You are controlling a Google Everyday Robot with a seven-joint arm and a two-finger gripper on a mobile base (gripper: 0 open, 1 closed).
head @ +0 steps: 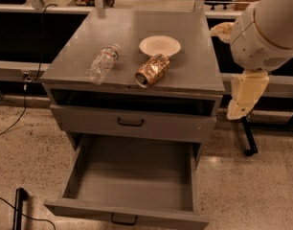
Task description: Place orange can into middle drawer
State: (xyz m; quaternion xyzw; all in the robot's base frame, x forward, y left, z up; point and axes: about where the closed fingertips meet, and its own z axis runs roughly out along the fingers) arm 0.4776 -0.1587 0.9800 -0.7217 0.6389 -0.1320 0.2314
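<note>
Your cream gripper [240,104]—wide open—hangs beside the grey table [137,28]; the mottled orange-gold can [152,71] lies up-left, the grey middle drawer [132,174] below-left, open to receive it.

Place: looked like a robotics lab.
Floor [261,190]: was bare speckled terrazzo.
Furniture: a grey metal cabinet [132,75] stood before a long bench [146,3].
Robot: its gripper [243,97] hung right of the cabinet.

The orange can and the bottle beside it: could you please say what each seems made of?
The orange can looks like thin glossy metal: bright glints, silver end. The bottle seems clear plastic: see-through and ribbed. The gripper hangs right of the cabinet, away from both.
</note>
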